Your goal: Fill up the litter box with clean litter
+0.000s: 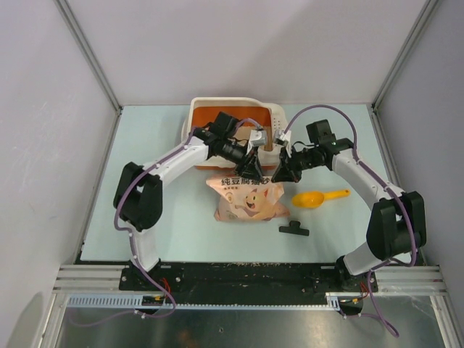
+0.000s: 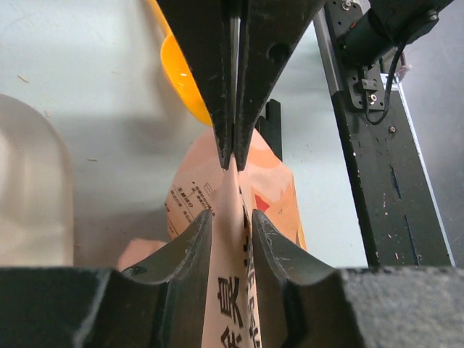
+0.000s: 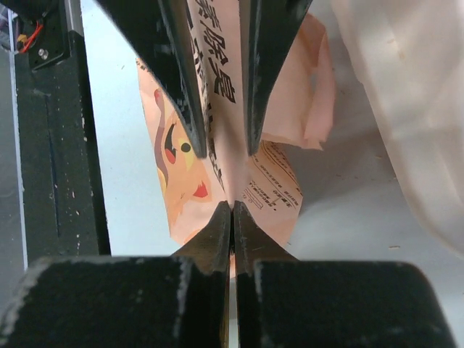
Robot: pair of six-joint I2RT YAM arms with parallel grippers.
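The cream-white litter box (image 1: 217,109) stands at the back middle, and its pale wall shows in the wrist views (image 2: 29,188) (image 3: 413,109). No clean litter is in view. In front of the box the pink printed bag (image 1: 250,199) stands with its top edge pulled up. My right gripper (image 1: 281,170) (image 3: 232,206) is shut on that top edge. My left gripper (image 1: 254,156) (image 2: 232,217) faces it, open, its fingers (image 2: 190,239) standing apart on either side of the same edge. The two grippers' tips nearly meet over the bag (image 2: 239,290) (image 3: 217,174).
An orange scoop (image 1: 319,197) (image 2: 185,80) lies right of the bag. A small black clip (image 1: 293,230) lies in front of it. The black base rail (image 2: 391,181) (image 3: 54,145) runs along the near edge of the table.
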